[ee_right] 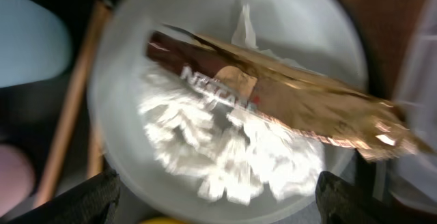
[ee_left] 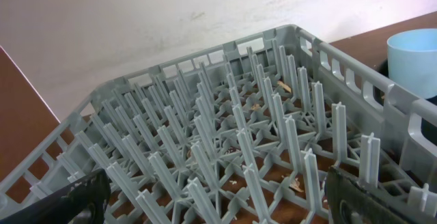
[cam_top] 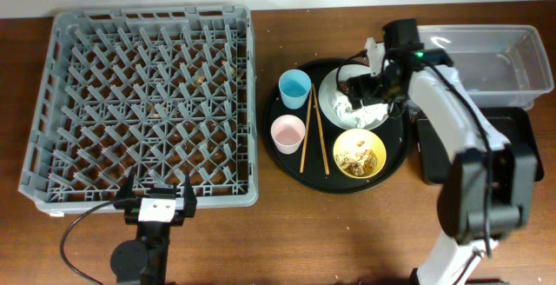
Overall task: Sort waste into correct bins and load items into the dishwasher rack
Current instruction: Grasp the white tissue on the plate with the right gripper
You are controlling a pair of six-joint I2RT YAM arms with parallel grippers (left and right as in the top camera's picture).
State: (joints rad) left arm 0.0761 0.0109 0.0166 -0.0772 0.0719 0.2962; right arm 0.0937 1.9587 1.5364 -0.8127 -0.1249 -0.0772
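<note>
The pale plate [cam_top: 332, 102] sits on a round black tray and carries a crumpled white napkin [ee_right: 225, 149] and a shiny brown-gold wrapper [ee_right: 287, 98]. My right gripper [cam_top: 375, 81] hovers just above the plate, fingers [ee_right: 215, 200] wide open on either side of the napkin, holding nothing. Beside the plate are the light blue cup [cam_top: 294, 85], pinkish-white cup [cam_top: 287, 132], wooden chopsticks [cam_top: 314, 129] and yellow bowl [cam_top: 360, 154] with food scraps. My left gripper [cam_top: 157, 200] is open and empty at the near edge of the grey dishwasher rack [cam_top: 65, 111], whose pegs fill the left wrist view [ee_left: 225, 135].
The round black tray [cam_top: 276, 159] holds all the dishes. A clear plastic tub [cam_top: 491, 55] stands at the far right, and a black rectangular tray [cam_top: 517, 129] lies in front of it, partly under my right arm. Crumbs lie on the table under the rack.
</note>
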